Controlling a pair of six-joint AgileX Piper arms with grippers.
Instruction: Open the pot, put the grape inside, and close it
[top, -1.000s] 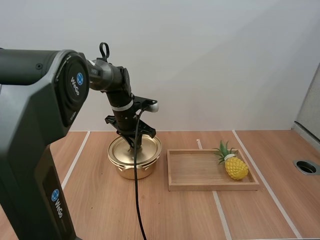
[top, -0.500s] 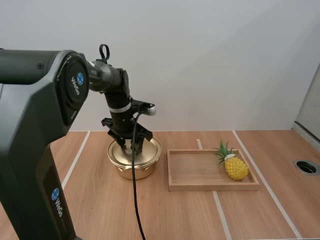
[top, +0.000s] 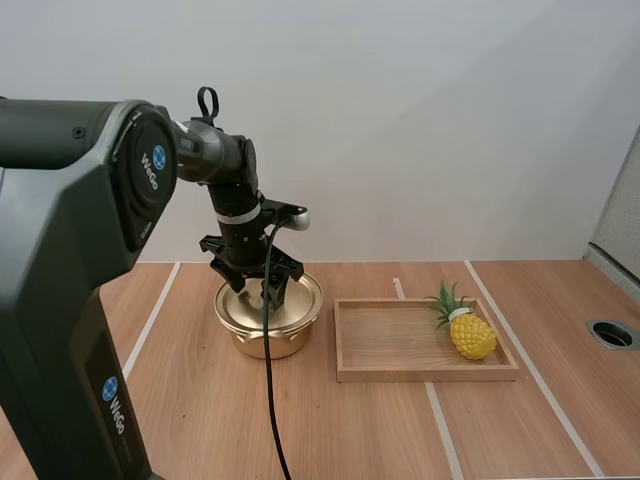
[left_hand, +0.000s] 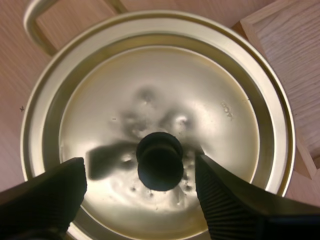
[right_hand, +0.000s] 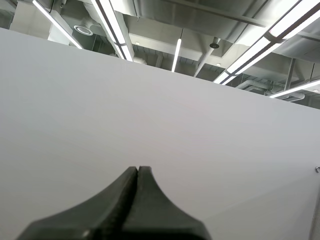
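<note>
A gold pot (top: 262, 338) stands on the wooden table with its gold lid (top: 301, 294) seated on it. My left gripper (top: 258, 291) hangs just above the lid, open, its fingers (left_hand: 50, 195) standing wide on either side of the black knob (left_hand: 160, 161) without touching it. Close up, the lid (left_hand: 220, 125) lies flat inside the pot's rim, one looped pot handle (left_hand: 37, 30) beside it. My right gripper (right_hand: 137, 172) is shut on nothing, its fingers together as one dark wedge in front of a plain white wall.
A wooden tray (top: 400, 372) lies right of the pot, almost touching it, with a yellow toy pineapple (top: 472, 335) in its right end. A round hole (top: 613, 333) is set in the table near the right edge. White tape lines cross the tabletop.
My left gripper's fingers have spread wide, letting go of the lid's knob, and it has shifted slightly sideways. The lid stays on the pot. The right gripper has not moved.
</note>
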